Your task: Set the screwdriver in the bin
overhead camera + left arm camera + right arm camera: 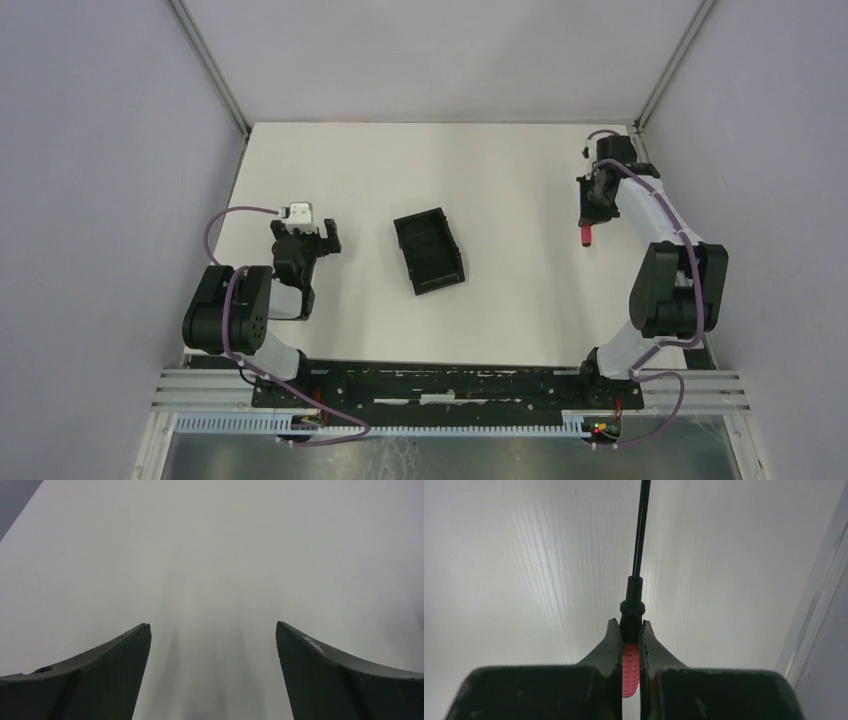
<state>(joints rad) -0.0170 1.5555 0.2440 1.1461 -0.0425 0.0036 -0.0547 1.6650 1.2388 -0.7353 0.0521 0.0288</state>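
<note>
The screwdriver [630,662] has a short red handle and a thin black shaft. My right gripper [629,625] is shut on its handle, with the shaft pointing away from the wrist camera. In the top view the right gripper [590,215] is at the far right of the table and the red handle [586,236] shows below it. The bin [429,250] is a shallow black tray lying at an angle in the middle of the table, well left of the right gripper. My left gripper [305,232] is open and empty, left of the bin; its fingers [115,675] frame bare table.
The white table [500,170] is walled by grey panels at the back and both sides. The right wall's edge [819,610] runs close beside the right gripper.
</note>
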